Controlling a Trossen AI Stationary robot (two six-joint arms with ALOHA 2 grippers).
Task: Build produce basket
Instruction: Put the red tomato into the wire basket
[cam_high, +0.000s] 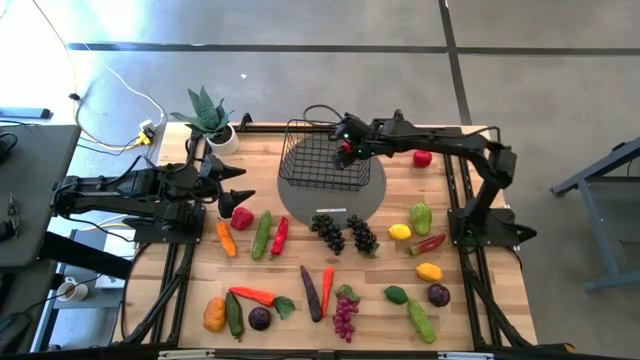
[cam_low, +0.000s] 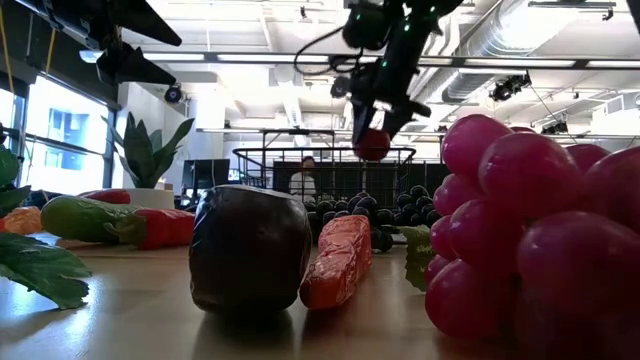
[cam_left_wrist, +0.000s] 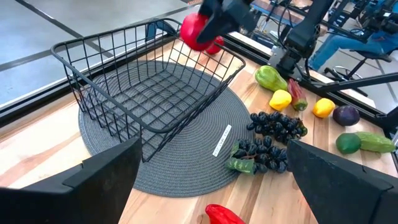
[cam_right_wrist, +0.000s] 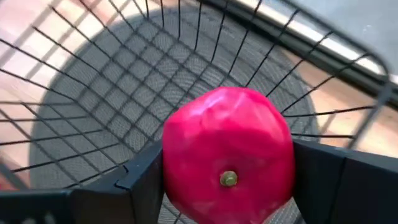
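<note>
Pale wooden planks make up the table top (cam_high: 300, 275), which stands on a grey concrete floor crossed by dark seams; the level view looks into a white-ceilinged hall with ducts, strip lights and a person standing far behind. On a flat round grey woven mat (cam_high: 330, 208) sits the black wire-mesh rectangular basket (cam_high: 318, 160), empty inside, with a small white label (cam_left_wrist: 221, 139) lying on the mat beside it (its writing is too small to read). The right gripper (cam_high: 346, 152) hangs over the basket's right side, its fingers clamped on a round red toy apple (cam_right_wrist: 227, 163) held above the mesh floor and not touching it. The left gripper (cam_high: 236, 184) waits near the table's left edge beside a potted green spiky plant (cam_high: 208, 118), its fingers (cam_left_wrist: 93, 180) spread wide with nothing between them. The rest of the toy produce lies scattered across the planks: two dark grape bunches (cam_high: 345, 235) at the mat's near edge, a green cucumber (cam_high: 262, 234), a yellow lemon (cam_high: 399, 232), an orange carrot (cam_high: 327, 283) and a second red apple (cam_high: 422, 158) near the right arm.
</note>
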